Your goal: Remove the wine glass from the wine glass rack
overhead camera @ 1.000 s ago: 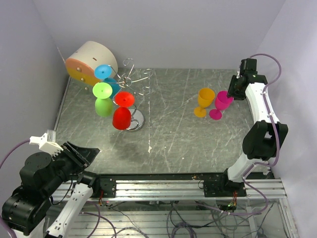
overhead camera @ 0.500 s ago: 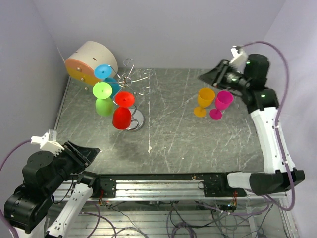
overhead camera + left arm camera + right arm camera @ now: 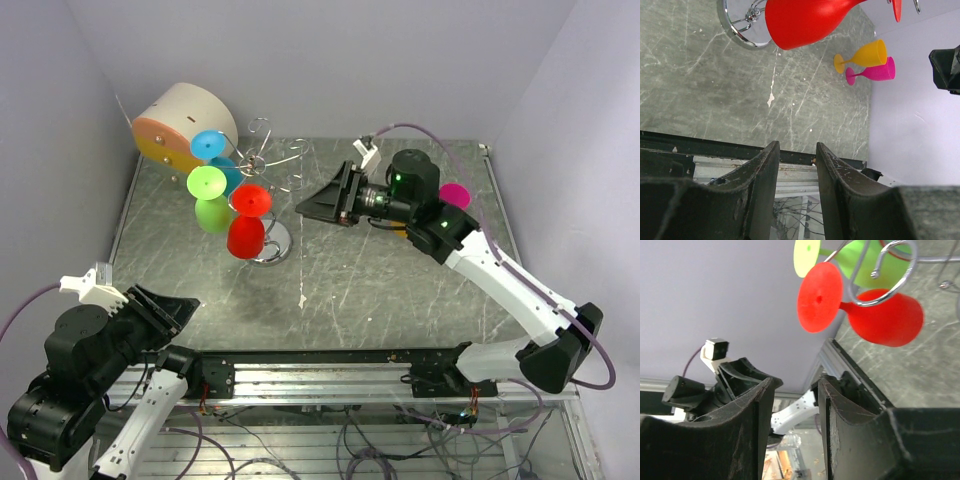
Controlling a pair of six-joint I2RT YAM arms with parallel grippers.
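Right gripper (image 3: 797, 384) spread, empty, facing red wine glass (image 3: 246, 236) hung on wine glass rack (image 3: 280, 241). Left gripper (image 3: 797, 148) spread, empty.

Left arm (image 3: 75, 365) and right arm (image 3: 500, 280): white link shells, black joint housings, lilac cables (image 3: 408, 126) alongside. Green light (image 3: 397, 181) lit at right wrist. Gripper fingers (image 3: 735, 430) matt black, scuffed grey at edges.

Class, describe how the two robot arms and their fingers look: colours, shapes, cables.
Both the left arm and right arm have white links, bulky black joints and a lilac cable. The right wrist shows a green light. The fingers are matt black, curved and scuffed.
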